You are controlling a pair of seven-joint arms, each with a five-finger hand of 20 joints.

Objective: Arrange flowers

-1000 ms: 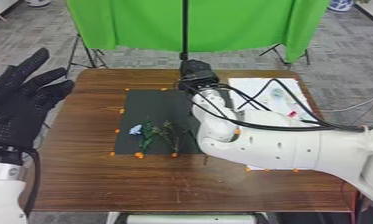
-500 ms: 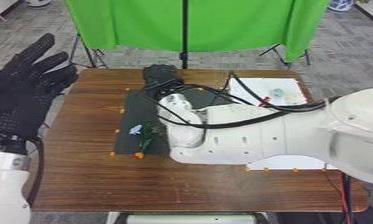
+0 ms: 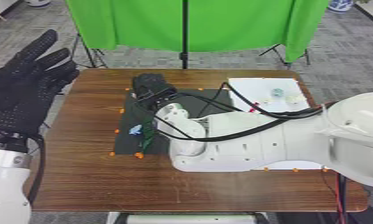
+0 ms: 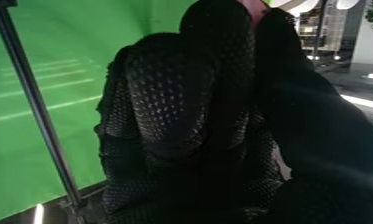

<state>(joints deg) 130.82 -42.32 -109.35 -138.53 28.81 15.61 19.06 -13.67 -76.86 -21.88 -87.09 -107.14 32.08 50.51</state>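
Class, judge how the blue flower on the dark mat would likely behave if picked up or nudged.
The blue flower would probably feel light, as its head is small. Its ruffled edge suggests soft petals that a firm pinch might crush. With that uneven outline, it seems unlikely to roll across the dark mat.

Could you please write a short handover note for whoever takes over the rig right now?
Left hand: open, raised off the table's left side, holding nothing.
Right hand: over the far left part of the dark rectangular mat, fingers closed on a small pink thing, probably a flower.
Things: light-blue flower and green leafy stem lie on the mat; small red piece and pale green piece on the white sheet.
Done: the pink thing is in hand.
Left: likely placing it, then arranging the blue flower and stem.
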